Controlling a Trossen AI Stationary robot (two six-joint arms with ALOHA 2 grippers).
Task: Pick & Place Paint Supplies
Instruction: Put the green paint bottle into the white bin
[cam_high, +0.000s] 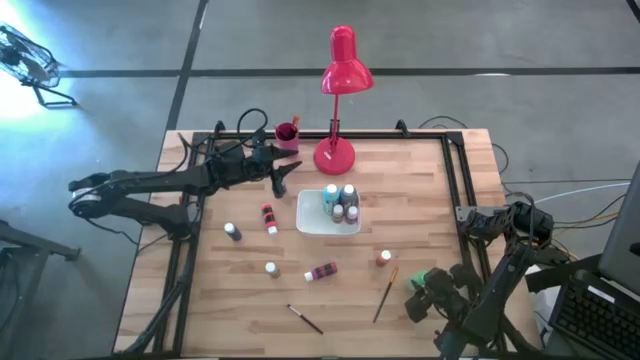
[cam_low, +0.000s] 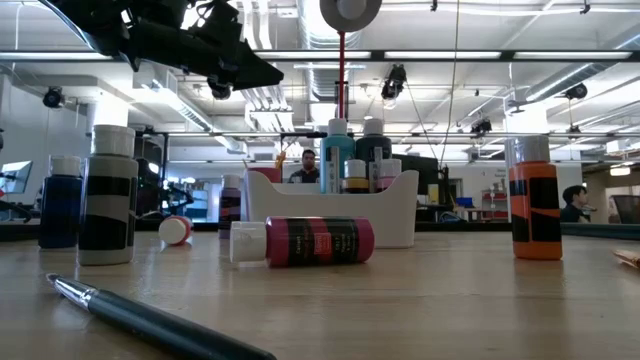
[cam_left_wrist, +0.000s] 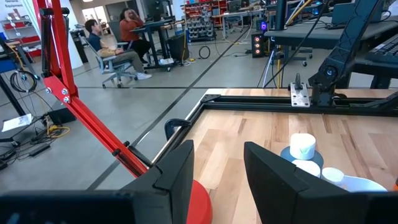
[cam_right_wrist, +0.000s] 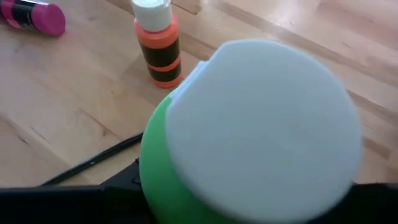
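Green bottle (cam_right_wrist: 186, 180) with a pale cap sits between the right gripper (cam_high: 432, 290) fingers near the table's right front — held (orange bottle (cam_right_wrist: 159, 43) just beyond); left gripper (cam_high: 285, 172) hovers parted beside the lamp (cam_high: 340, 75).

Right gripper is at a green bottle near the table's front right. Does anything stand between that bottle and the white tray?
Yes. Between the green bottle at the right gripper and the white tray stand an upright orange bottle and a brush lying flat.
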